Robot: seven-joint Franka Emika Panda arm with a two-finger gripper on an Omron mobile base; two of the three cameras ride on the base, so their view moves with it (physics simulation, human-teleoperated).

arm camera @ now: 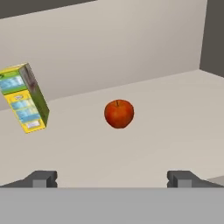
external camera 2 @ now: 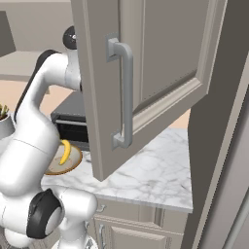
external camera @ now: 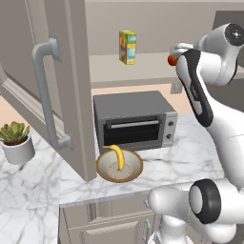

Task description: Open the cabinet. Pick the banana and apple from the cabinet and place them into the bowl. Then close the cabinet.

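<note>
A marble surface (external camera: 190,157) is carrying the bowl (external camera: 136,170), with the banana (external camera: 118,158) lying inside it. On the cabinet (external camera: 71,86) shelf, the gripper (arm camera: 112,178) is hovering spread wide before the apple (arm camera: 119,113).

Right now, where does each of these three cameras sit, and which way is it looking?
Left base view: behind the arm's left, facing the open cabinet, toaster oven and bowl holding the banana; white arm at right.
Right base view: behind its right, facing the cabinet's right door, bowl and banana; arm at left.
Hand view: on the hand, facing the shelf's apple and carton; open gripper below.
</note>
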